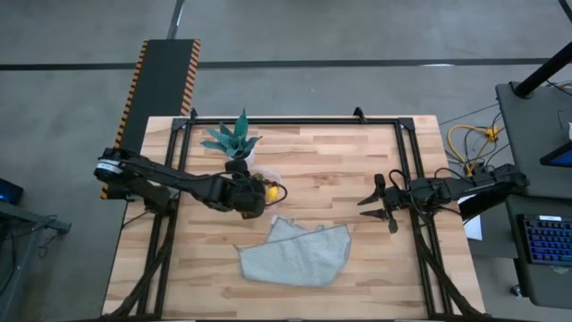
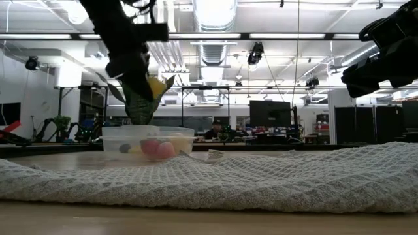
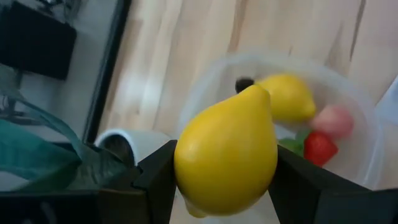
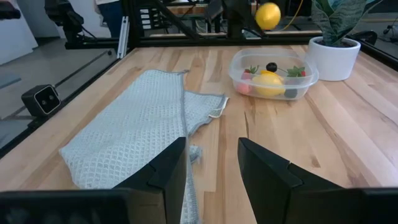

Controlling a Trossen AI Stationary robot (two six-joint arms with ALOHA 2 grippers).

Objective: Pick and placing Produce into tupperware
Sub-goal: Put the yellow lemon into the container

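Here the left gripper [image 3: 225, 186] is clamped on a yellow lemon [image 3: 226, 152], one dark finger on each side of it, the jaws spread about as wide as the fruit. It hangs above the tub [image 4: 273, 76], clear of the rim, and the lemon touches nothing else. The left arm reaches from the table's left edge across toward the middle, wrist just beside the potted plant [image 1: 234, 139]. In the tub lie a second lemon [image 3: 287, 98], a red berry [image 3: 319, 148], a pink piece [image 3: 334, 120] and a dark berry [image 4: 271, 66]; green leaf bits show among them. The tub stands on the table [image 1: 357, 165] next to the plant's white pot, near the far corner of the cloth [image 1: 295, 253]. The right gripper [image 1: 379, 203] waits near the table's right edge, raised off the wood, fingers parted with a plain gap and holding nothing. It points toward the cloth, well apart from the tub.
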